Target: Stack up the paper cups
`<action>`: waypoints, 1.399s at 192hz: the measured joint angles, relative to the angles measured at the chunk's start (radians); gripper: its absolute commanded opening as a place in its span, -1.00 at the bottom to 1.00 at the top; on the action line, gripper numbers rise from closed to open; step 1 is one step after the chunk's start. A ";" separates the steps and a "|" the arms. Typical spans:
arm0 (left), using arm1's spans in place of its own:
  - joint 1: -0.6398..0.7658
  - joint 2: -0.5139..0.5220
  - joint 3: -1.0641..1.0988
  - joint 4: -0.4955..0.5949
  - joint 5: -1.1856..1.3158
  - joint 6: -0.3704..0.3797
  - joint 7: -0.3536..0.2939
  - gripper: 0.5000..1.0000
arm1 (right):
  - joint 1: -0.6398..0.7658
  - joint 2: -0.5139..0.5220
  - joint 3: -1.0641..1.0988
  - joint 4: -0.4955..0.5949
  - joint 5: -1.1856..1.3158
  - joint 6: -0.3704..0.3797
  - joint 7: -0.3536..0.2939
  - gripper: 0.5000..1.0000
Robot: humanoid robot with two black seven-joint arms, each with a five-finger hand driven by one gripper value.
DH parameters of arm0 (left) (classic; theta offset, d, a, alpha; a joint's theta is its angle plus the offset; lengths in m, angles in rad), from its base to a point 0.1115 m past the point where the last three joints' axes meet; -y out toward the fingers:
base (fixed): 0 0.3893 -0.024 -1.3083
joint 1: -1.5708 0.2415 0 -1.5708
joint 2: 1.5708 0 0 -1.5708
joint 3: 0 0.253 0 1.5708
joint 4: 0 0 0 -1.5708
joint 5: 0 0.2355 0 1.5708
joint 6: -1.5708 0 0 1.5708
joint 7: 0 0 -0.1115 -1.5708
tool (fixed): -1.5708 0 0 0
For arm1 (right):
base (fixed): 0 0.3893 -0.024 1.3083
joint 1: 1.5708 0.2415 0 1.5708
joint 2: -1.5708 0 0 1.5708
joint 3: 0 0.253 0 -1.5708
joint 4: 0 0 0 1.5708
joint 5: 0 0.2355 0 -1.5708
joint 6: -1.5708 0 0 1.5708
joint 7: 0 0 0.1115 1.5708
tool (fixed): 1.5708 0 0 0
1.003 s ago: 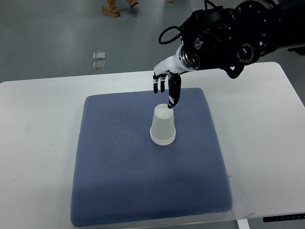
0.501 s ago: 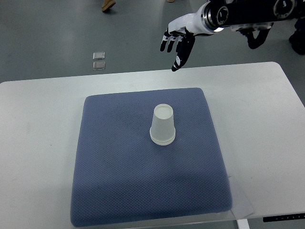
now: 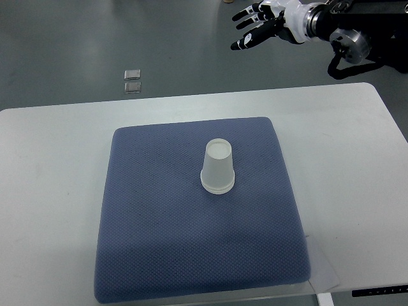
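There was only one camera, mounted high on the robot's side and tilted steeply down. It took in the whole white table [image 3: 57, 159] with the blue mat [image 3: 159, 242] at its centre, and a strip of grey floor [image 3: 64, 38] beyond the far edge.

**Right hand hovering at the far right, fingers spread**

The right arm is reaching in from the far right edge, its dark forearm lying almost level. The right hand [image 3: 260, 23] is hanging in the air at the far side, fingers [image 3: 245, 43] splaying out toward the left, holding nothing.
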 measured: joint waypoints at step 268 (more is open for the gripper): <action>0.000 0.000 0.000 0.000 0.000 0.000 0.000 1.00 | -0.913 0.190 1.112 -0.390 -0.212 0.298 0.267 0.67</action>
